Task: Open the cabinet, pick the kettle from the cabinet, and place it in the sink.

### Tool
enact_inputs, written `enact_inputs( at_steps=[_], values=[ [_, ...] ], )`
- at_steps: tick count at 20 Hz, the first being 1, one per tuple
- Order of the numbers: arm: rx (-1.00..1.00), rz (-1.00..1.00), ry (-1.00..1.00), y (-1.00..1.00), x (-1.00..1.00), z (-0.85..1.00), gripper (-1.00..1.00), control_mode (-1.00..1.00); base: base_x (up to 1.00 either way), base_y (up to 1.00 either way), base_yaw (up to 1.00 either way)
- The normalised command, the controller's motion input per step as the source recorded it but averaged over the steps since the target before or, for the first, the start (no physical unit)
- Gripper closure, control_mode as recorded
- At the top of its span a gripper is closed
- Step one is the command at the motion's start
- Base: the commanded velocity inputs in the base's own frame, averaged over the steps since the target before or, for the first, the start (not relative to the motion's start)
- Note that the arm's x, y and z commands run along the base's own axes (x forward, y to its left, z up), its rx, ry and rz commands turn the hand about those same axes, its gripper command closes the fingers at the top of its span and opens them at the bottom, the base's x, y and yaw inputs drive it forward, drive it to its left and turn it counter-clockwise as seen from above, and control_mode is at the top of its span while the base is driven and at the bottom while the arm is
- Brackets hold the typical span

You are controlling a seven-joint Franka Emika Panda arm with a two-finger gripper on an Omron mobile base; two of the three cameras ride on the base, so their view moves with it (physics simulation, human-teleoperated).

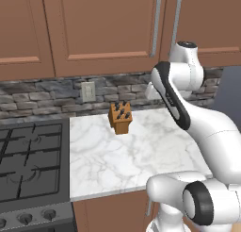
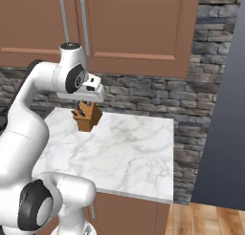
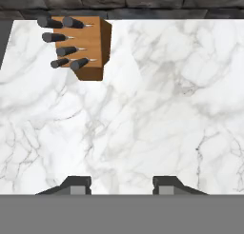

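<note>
Gripper [image 3: 121, 183] empty, jaws parted with only marble countertop [image 3: 143, 109] between them, aimed down with the knife block [image 3: 81, 45] ahead and off to one side. Cabinet [image 1: 101, 30] overhead and behind the hand, doors closed, bar handles [image 1: 156, 23] running vertically; kettle presumably hidden inside. Risk, judged from here: swinging up toward a handle and clipping the door or knocking the block.

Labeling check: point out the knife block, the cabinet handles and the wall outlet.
knife block [image 3: 88, 47], hand view, wooden top face.
cabinet handles [image 1: 156, 23], left base view, left silver bar.
wall outlet [image 1: 88, 91], left base view, plate centre.
</note>
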Motion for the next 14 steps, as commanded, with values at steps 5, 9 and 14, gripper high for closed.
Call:
enact_inputs(
  at_steps=[5, 9, 14],
  values=[
    [0.0, 0.0, -0.02, 0.0, -0.06, 0.0, -1.0, -1.0, 0.0, 0.0, 0.0],
    [0.0, 0.01, -0.33, 0.0, -0.28, 0.0, -1.0, -1.0, 0.0, 0.0, 0.0],
    [0.04, 0.0, -0.35, 0.0, -0.24, 0.13, -1.0, -1.0, 0.0, 0.0, 0.0]
  ],
)
